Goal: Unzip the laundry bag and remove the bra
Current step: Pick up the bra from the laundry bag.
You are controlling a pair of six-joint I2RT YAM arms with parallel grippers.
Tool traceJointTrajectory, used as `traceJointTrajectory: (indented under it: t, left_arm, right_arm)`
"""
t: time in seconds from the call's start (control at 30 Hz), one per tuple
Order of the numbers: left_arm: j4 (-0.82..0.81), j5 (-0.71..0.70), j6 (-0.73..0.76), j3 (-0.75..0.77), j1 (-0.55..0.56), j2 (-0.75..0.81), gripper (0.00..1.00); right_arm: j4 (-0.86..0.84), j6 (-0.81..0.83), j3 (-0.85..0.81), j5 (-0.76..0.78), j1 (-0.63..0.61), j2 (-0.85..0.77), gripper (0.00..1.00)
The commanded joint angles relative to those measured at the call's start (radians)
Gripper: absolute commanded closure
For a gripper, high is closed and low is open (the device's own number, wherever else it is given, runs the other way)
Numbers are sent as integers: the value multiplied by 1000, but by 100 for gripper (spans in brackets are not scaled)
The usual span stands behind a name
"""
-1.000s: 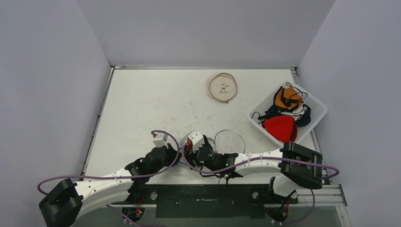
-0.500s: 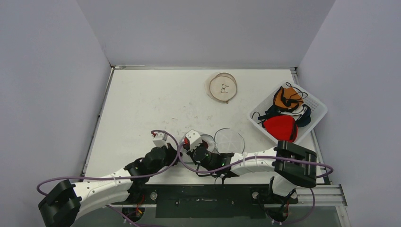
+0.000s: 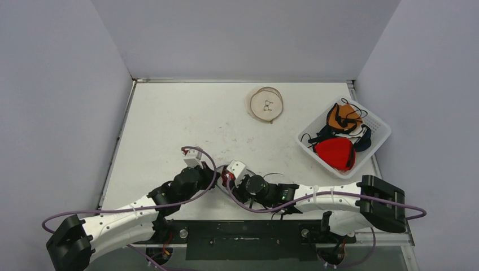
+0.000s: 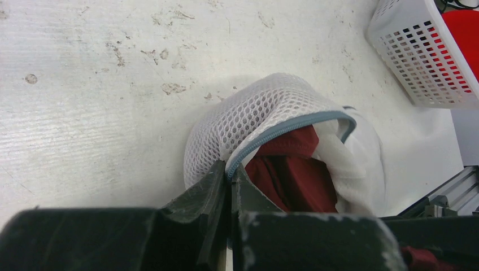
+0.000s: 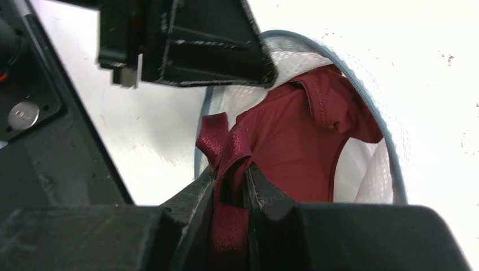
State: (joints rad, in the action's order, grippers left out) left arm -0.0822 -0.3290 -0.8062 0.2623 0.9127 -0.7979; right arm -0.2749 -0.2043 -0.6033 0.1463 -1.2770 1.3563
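Up front, left end effector (image 4: 230,176) pinches one bag (image 4: 254,110); right end effector (image 5: 231,174), one bra (image 5: 294,141).

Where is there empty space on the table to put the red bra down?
The big bare patch of table lies between its left edge, the tan round thing and the arms. It is crowded at the near edge, around the mesh bag, and on the right by the white basket.

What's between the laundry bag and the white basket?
Nothing but bare table between laundry bag and basket, per the left wrist view.
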Motion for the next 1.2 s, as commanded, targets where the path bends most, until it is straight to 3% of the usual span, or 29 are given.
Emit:
traceJointTrajectory:
  t: [0.0,0.2,0.47,0.8,1.17]
  left_arm:
    - [-29,-40,50,66,-15,-43,100]
    - [-73,-28,59,74,-18,-114,100]
    - [-106,-19,46,68,-15,-125,100]
    - [-110,-53,16,82,-14,-86,100]
    - [-160,-14,1,130,-13,-138,100]
  right_arm:
    - [5,19,26,-132,-2,-92,95]
    - [-26,-6,49,-159,22,-185,95]
    - [-179,-103,153,-86,108,-387,95]
    - [-155,-133,145,-37,146,-544,95]
    - [-276,-177,104,105,178,-613,95]
